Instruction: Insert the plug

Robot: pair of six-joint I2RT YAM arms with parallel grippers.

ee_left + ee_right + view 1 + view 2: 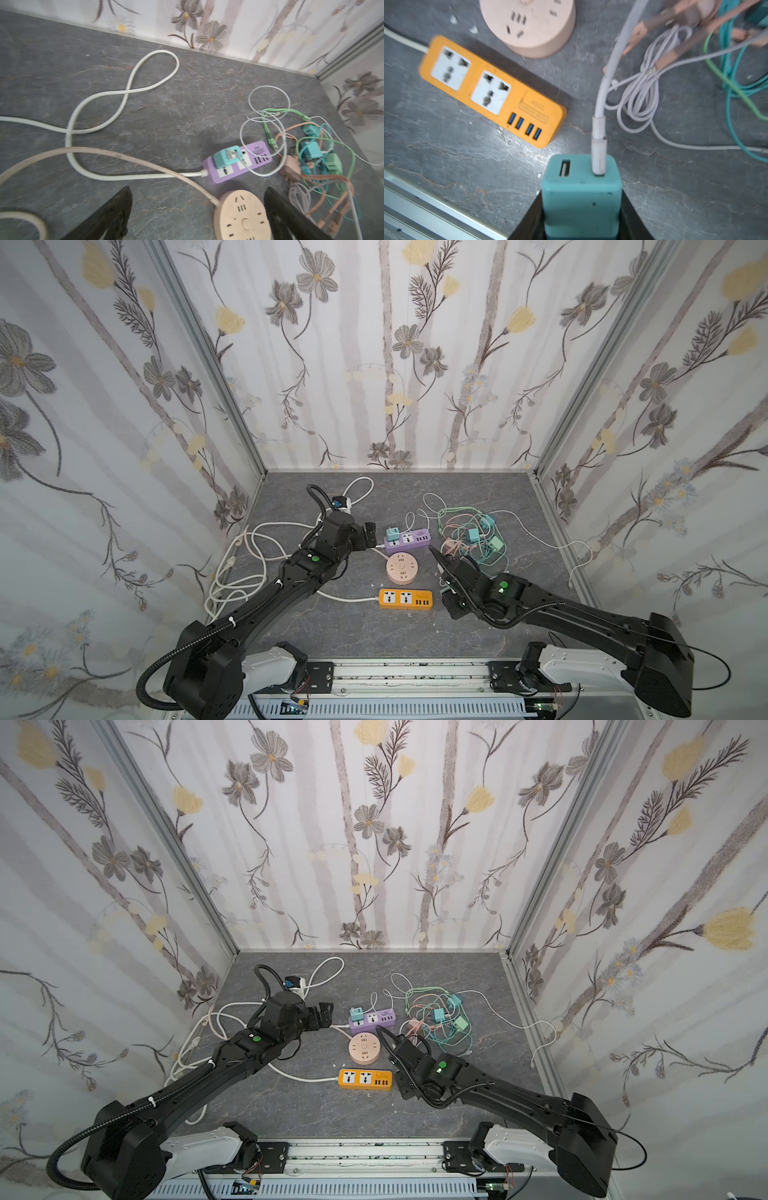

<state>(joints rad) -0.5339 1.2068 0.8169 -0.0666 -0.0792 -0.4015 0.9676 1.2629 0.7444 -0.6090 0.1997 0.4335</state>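
right fingers [527, 226]: clamped on teal USB charger [581, 187], white cable [599, 143] in one of its two ports | charger: held over desk [675, 197], near right, just right of orange power strip [492, 91] | strip label: too blurred to read | left fingers [112, 214]: wide apart, by round pink socket [243, 216], near purple power strip [239, 166]

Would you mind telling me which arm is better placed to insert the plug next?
Right: the right gripper holds the teal charger near the orange power strip, whose two sockets are free. The left gripper is open and empty.
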